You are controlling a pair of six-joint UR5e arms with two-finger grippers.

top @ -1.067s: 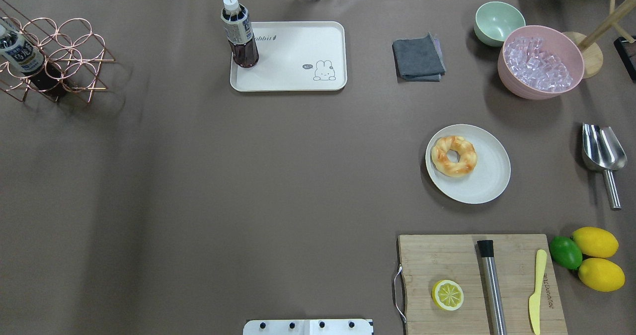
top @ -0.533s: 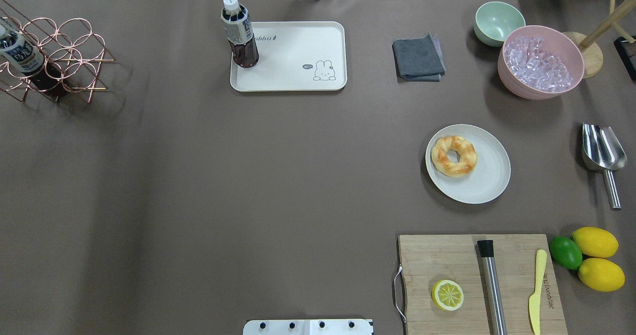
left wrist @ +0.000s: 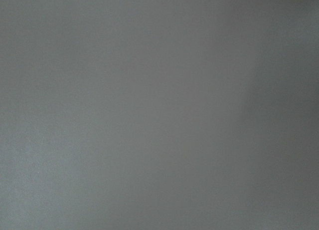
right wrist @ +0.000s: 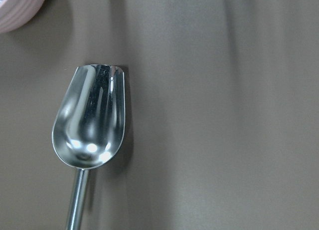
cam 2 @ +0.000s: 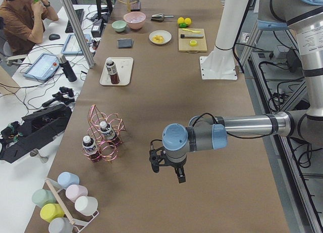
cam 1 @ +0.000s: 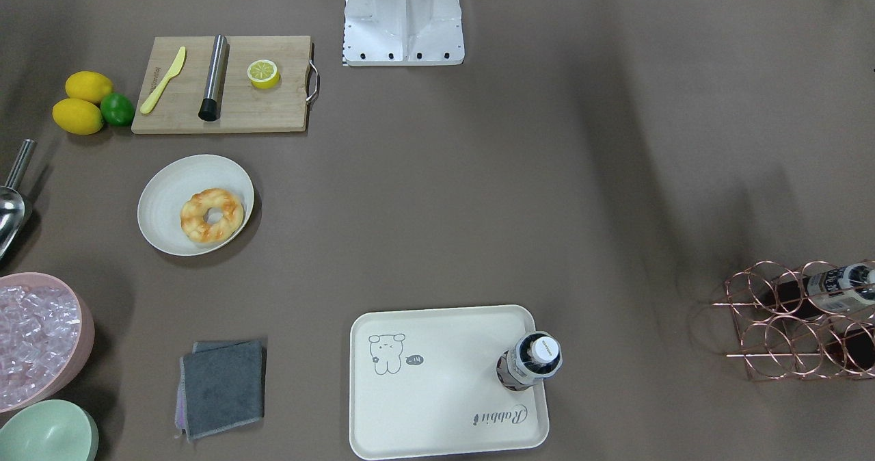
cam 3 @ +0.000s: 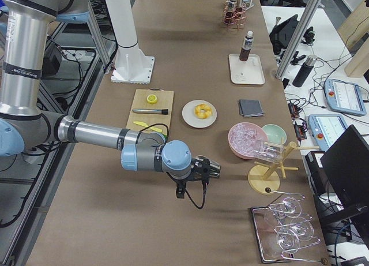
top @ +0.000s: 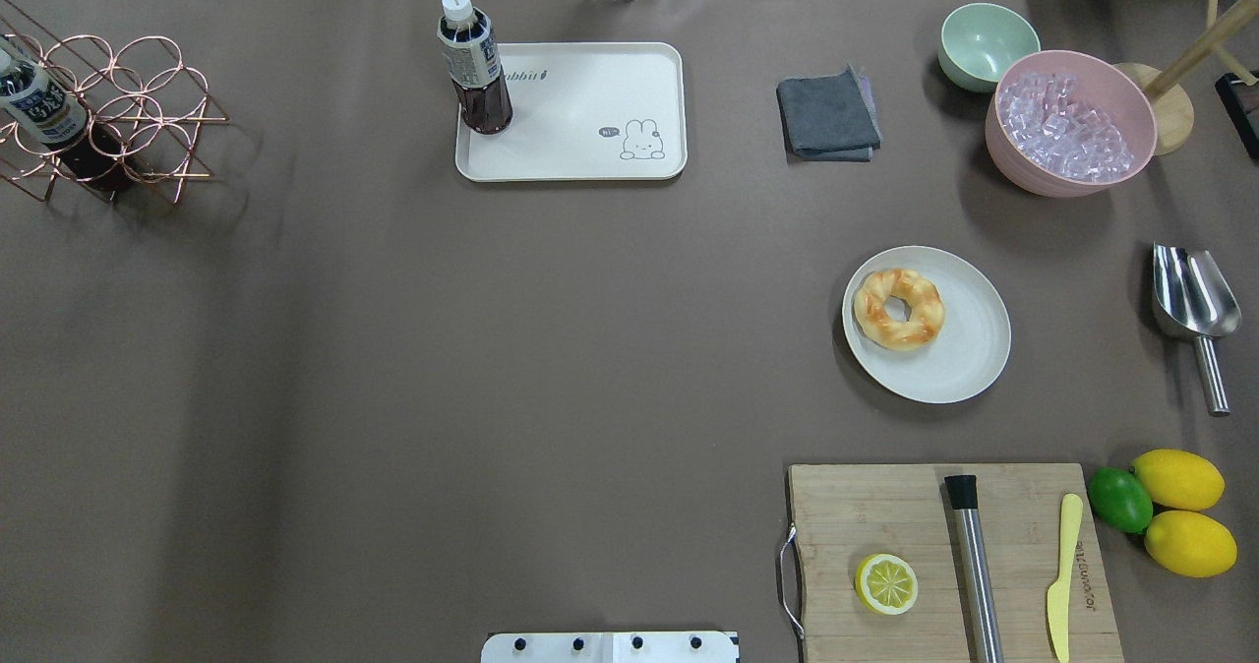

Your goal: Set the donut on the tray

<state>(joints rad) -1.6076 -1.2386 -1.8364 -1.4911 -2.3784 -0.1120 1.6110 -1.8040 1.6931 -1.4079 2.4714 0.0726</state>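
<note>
The scoop (right wrist: 92, 120) is polished metal, the cutting board (top: 866, 515) bare wood, the tray (top: 570, 147) smooth and matt.

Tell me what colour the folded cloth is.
The cloth is dark grey, clearest in the overhead view.

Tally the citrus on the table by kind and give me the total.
Whole yellow lemons: 2
Green lime: 1
Lemon half, cut face up on the cutting board: 1
Total: 4
</note>
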